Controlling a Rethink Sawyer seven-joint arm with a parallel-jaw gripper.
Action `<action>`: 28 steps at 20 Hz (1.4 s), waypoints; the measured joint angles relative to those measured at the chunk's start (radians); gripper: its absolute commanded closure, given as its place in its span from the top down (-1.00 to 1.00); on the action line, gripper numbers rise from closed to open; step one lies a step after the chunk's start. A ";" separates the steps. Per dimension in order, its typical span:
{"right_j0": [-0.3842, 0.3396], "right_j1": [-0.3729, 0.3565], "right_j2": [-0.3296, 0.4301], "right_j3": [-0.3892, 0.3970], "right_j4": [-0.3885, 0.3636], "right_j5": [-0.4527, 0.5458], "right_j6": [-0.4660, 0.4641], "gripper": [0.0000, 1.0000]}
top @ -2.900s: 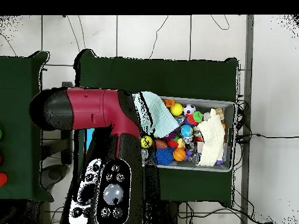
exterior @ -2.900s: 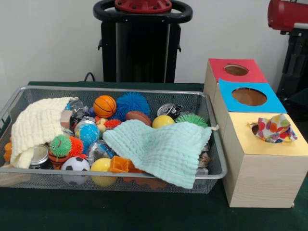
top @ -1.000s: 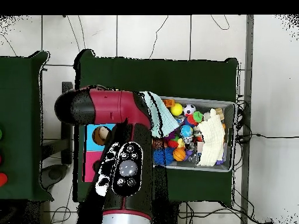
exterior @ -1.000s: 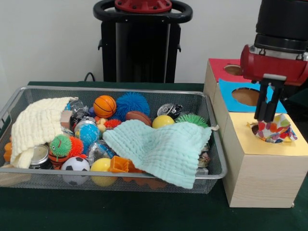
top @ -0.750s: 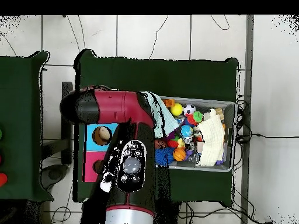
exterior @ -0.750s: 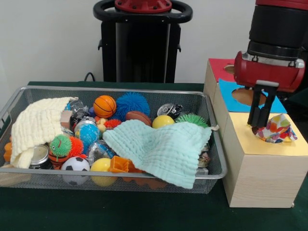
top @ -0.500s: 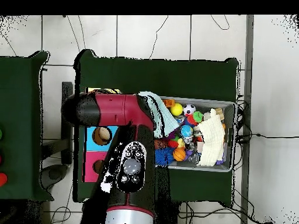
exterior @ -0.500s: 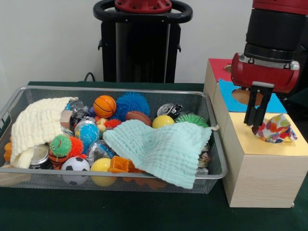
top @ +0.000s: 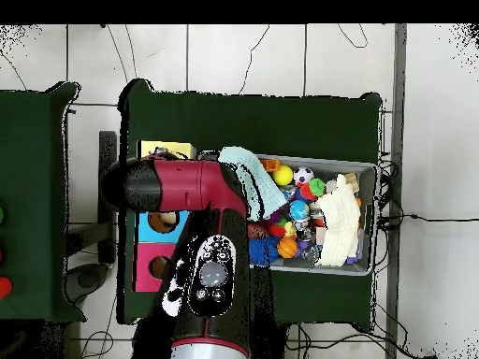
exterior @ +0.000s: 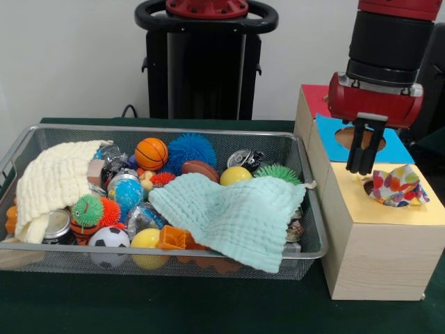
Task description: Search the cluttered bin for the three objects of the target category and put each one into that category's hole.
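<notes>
Cloth seems to be our category, since a spotted cloth (exterior: pixel 398 188) sits crumpled in the hole of the yellow box (exterior: pixel 389 240), only partly pushed in. Two more cloths lie in the wire bin (exterior: pixel 69 259): the mint cloth (exterior: pixel 233 216) draped over the toys at the front, and the cream cloth (exterior: pixel 52 184) at the opposite end. We judge all three light, limp and easy to snag on the mesh; a pinch on a raised fold should lift them best. Our end effector (exterior: pixel 360 156) hangs just beside the spotted cloth, above the yellow box (exterior: pixel 396 147), fingers pressed together and empty. Everything rests on the green bench (exterior: pixel 174 313).
</notes>
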 measured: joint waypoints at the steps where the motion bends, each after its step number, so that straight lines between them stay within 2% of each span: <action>1: -0.001 -0.001 0.002 0.002 0.000 0.000 0.000 -1.00; 20: -0.003 -0.004 0.083 0.005 0.000 -0.007 0.000 -1.00; 26: -0.014 -0.002 0.107 0.005 0.000 -0.043 0.000 -1.00; 28: -0.022 0.003 0.115 0.005 0.000 -0.084 0.000 -1.00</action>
